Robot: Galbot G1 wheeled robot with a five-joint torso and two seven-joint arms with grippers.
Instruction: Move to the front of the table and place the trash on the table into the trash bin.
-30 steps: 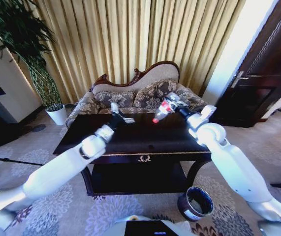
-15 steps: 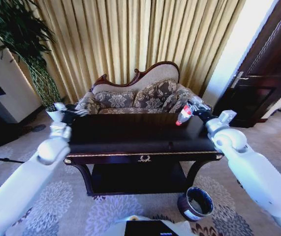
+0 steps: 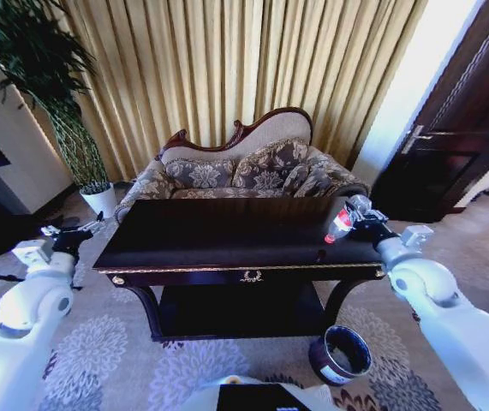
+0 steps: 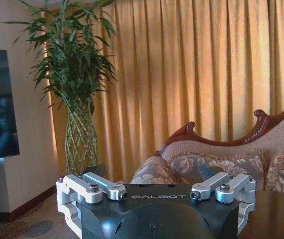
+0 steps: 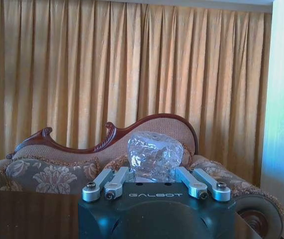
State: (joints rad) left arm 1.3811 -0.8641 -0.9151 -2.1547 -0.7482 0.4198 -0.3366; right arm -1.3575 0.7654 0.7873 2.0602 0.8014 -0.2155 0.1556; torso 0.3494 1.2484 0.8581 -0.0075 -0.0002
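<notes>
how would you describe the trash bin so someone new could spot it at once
Start at the large dark glossy wooden table in front of the patterned sofa. Below the table's front right corner, on the floral carpet, stands the small round dark bin. Its pale rim and white side label set it apart from the white plant pot at far left.
</notes>
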